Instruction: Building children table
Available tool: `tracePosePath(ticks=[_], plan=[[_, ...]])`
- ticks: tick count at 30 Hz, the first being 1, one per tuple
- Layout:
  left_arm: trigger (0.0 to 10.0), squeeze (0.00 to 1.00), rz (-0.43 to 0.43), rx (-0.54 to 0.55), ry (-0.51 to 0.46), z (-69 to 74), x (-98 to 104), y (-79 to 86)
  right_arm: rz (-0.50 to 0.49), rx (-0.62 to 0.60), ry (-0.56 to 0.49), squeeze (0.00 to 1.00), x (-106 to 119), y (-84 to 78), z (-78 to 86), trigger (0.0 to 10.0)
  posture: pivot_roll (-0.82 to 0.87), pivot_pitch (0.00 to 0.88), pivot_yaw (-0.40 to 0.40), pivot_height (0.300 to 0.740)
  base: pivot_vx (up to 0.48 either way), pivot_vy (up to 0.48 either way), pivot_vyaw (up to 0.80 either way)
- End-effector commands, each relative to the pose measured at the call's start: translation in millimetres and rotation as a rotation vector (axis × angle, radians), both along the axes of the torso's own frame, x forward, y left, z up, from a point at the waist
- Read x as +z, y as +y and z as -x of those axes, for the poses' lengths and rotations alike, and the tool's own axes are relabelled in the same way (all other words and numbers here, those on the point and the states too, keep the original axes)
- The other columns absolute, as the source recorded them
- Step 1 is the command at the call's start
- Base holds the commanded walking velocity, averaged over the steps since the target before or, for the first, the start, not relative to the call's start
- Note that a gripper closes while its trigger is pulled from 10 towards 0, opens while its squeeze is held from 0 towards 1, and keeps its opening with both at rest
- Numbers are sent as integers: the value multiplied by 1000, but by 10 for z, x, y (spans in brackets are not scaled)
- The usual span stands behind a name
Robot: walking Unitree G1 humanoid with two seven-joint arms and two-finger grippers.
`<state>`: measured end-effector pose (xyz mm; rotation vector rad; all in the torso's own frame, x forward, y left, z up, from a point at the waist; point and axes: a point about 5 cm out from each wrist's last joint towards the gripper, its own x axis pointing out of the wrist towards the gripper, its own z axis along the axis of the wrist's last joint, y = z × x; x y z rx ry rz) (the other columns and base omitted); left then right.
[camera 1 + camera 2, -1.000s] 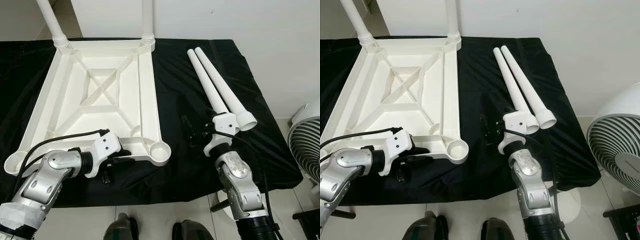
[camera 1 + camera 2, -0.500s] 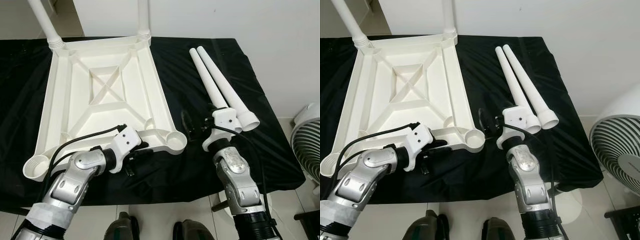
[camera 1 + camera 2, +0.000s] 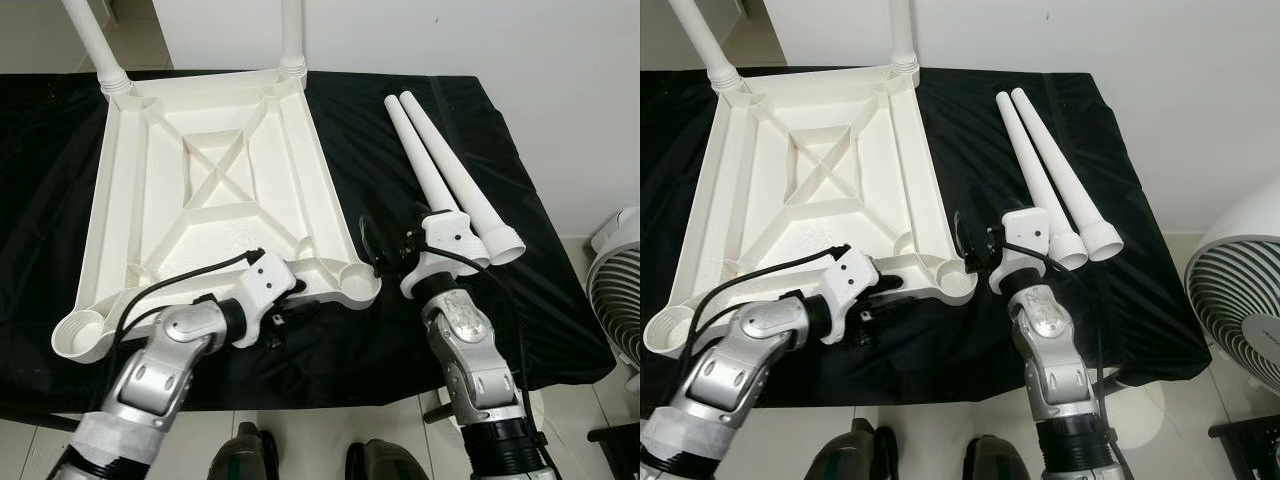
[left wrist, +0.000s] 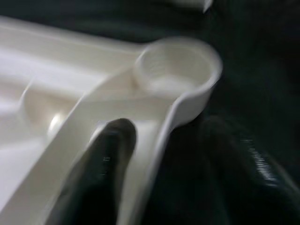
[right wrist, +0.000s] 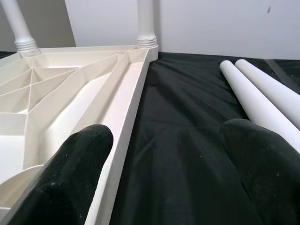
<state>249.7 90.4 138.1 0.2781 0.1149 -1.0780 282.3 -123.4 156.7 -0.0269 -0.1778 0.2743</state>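
Note:
A white plastic table top [image 3: 215,215] lies upside down on the black cloth, with two legs [image 3: 95,40] standing screwed into its far corners. Both near corner sockets [image 3: 358,280] are empty. My left gripper [image 3: 285,315] is open around the table top's near rim beside the right socket [image 4: 173,70], one finger [image 4: 101,173] inside the rim and one outside. My right gripper [image 3: 385,250] is open just right of that corner, with nothing between its fingers [image 5: 70,173]. Two loose white legs [image 3: 455,170] lie side by side on the cloth to its right.
The black cloth [image 3: 540,300] ends a short way in front of both arms and drops off at the right. A white fan [image 3: 1240,300] stands on the floor at the right. A white wall runs close behind the table.
The table top has slid and swung to the right with my left gripper on its near rim. Its near right corner now lies close to my right gripper, which has edged towards it.

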Motion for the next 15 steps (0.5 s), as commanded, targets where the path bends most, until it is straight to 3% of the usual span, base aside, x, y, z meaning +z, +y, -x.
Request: tracePosePath(ticks=[1,3,5,6,12,13,14,15], plan=[[10000,1000,6,120,-23,-38,3,5,-2,-9,19,149,-26,-10,-10,10000,-55,101,23,740,0,0,0],[10000,1000,37,97,-48,-33,95,-75,-32,-5,25,1000,-2,-19,-38,10000,-58,102,21,740,0,0,0],[10000,1000,53,95,-55,-37,131,-102,-45,-2,29,1000,7,-23,-49,10000,-58,102,21,740,0,0,0],[10000,0,88,105,-53,-55,199,-135,-36,-24,24,1000,29,-52,-77,10000,-60,102,19,740,0,0,0],[10000,0,173,142,-75,-144,416,-192,-7,-127,15,1000,113,-204,-222,10000,-64,101,15,740,0,0,0],[10000,0,181,148,-90,-164,454,-199,1,-160,14,122,137,-247,-264,10000,-64,101,13,740,0,0,0],[10000,0,181,148,-90,-164,454,-199,1,-160,14,122,137,-247,-264,10000,-64,101,13,740,0,0,0],[10000,0,194,181,-101,-218,495,-196,7,-189,18,0,166,-294,-324,10000,-64,101,8,740,0,0,0]])
